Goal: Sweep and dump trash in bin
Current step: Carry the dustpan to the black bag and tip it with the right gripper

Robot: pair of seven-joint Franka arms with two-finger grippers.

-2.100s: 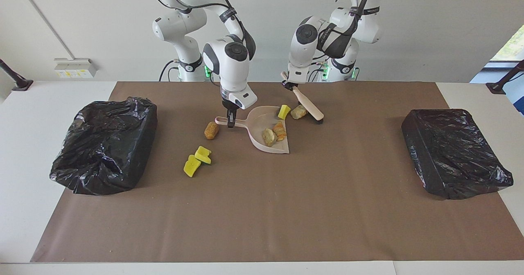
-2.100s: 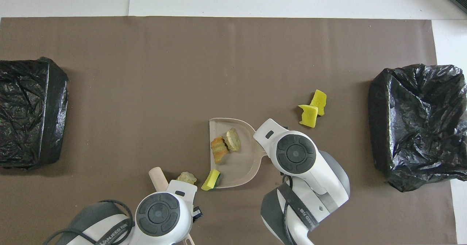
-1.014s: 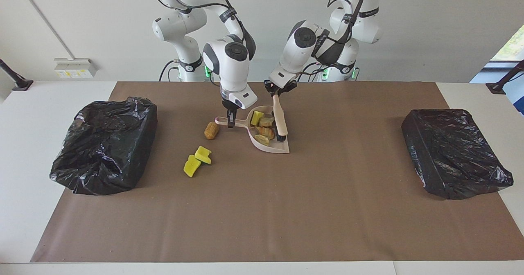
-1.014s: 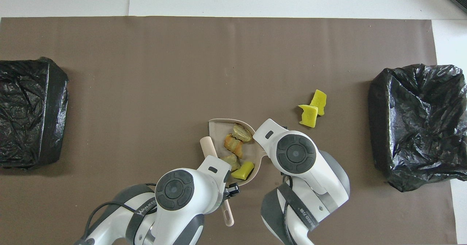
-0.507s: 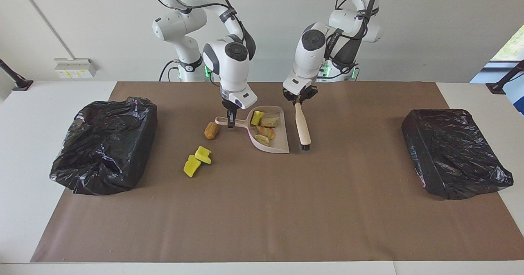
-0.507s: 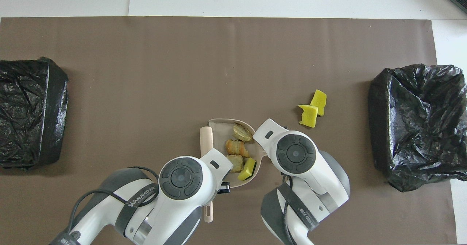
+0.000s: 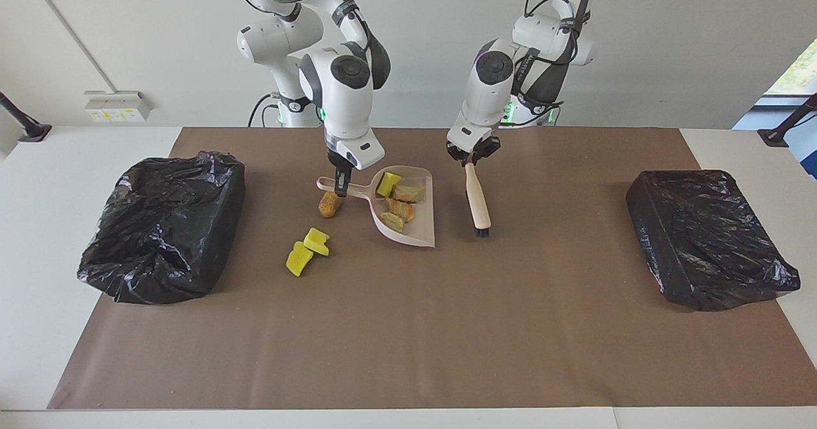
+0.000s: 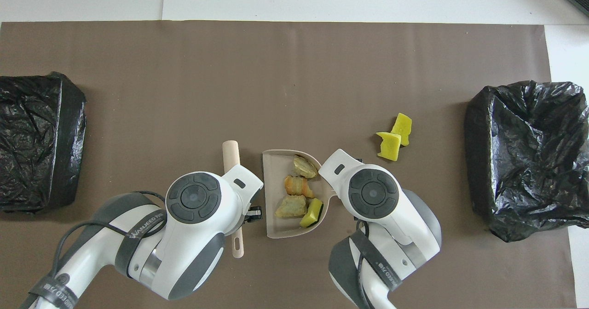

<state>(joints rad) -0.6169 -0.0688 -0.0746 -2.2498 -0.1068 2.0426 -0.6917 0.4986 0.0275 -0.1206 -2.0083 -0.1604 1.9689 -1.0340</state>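
Your right gripper is clamped on the dustpan handle, the pan raised and tilted over the mat. Your left gripper is clamped on the brush, bristles down beside the pan. Four scraps ride in the pan. Still unswept: a brown lump beneath the handle and two yellow chunks toward the right arm's end. I judge dumping into that end's bin outstanding.

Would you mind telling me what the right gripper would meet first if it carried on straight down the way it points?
Probably the tan lump on the brown mat: the right gripper, shut on the dustpan handle, points down beside it. Depth is uncertain.
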